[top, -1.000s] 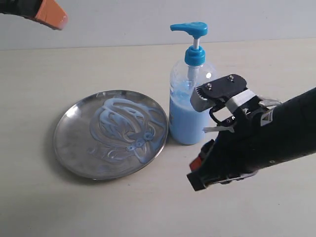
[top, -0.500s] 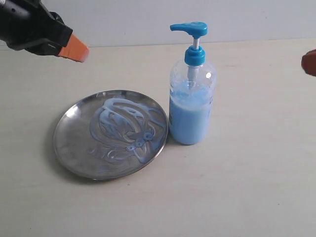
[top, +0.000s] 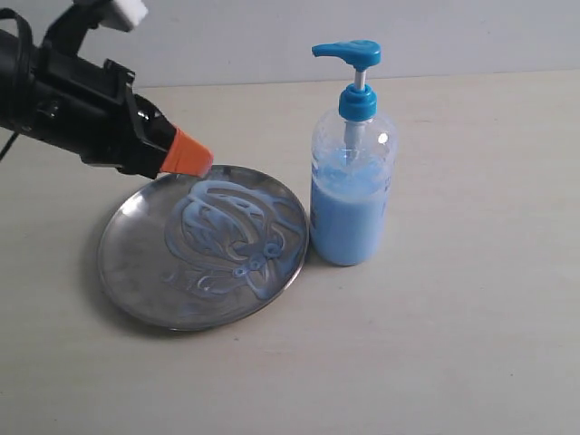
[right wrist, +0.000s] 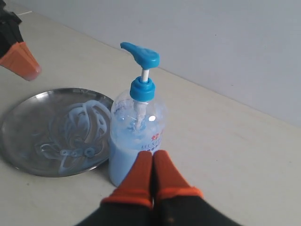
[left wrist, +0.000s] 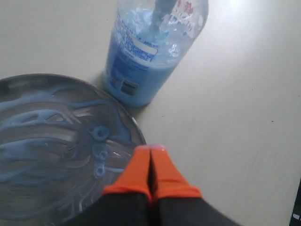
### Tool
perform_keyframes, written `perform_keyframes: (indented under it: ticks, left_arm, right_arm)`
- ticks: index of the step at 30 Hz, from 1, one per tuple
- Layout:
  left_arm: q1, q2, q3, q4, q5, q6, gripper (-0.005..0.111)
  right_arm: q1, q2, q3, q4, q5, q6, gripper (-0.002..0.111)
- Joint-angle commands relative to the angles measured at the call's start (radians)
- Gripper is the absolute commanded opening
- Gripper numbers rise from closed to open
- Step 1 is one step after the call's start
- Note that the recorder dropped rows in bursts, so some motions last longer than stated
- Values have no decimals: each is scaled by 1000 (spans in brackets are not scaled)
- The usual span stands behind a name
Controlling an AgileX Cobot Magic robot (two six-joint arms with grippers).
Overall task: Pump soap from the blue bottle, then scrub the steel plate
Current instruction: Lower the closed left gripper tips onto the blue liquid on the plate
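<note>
The steel plate (top: 116, 263) lies on the table, smeared with pale blue soap (top: 231, 231) in swirls. Just right of it, almost touching its rim, stands the blue bottle (top: 352, 213), upright, with its pump head (top: 349, 52) raised and pointing left. My left gripper (top: 192, 156) is shut with nothing in it; its orange tips hang high above the table. In the left wrist view this gripper (left wrist: 150, 149) sits over the plate's edge (left wrist: 28, 81), short of the bottle (left wrist: 141, 61). My right gripper (right wrist: 153, 154) is shut and empty, back from the bottle (right wrist: 136, 136), and out of the exterior view.
The beige table (top: 471, 317) runs on to the right and in front of the bottle. A plain grey wall (top: 272, 36) closes the far side. The left arm's black body (top: 63, 100) reaches in from the upper left.
My left gripper has come down from the upper left but is still well above the plate. The right arm has pulled back out of the exterior view and its jaws have shut.
</note>
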Motion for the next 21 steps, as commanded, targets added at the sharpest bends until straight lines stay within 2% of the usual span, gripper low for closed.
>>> perform_keyframes:
  ticks: [1,9,18,21]
  left_arm:
    - [0,114,6,-54,-39,57,0]
    - [-7,292,-9,-121,-81,135,0]
    - [-100,373,-71,-108,-185,137,0]
    - [-129,405,-87,-41,-249,87,0]
  right_arm:
    - [1,-7,39,-18,-27,-7,0]
    - [1,-7,148,-19,-132,-1,0]
    - [1,-7,152,-31,-161,-1,0]
    - [1,-7,152,-33,-161,-1,0]
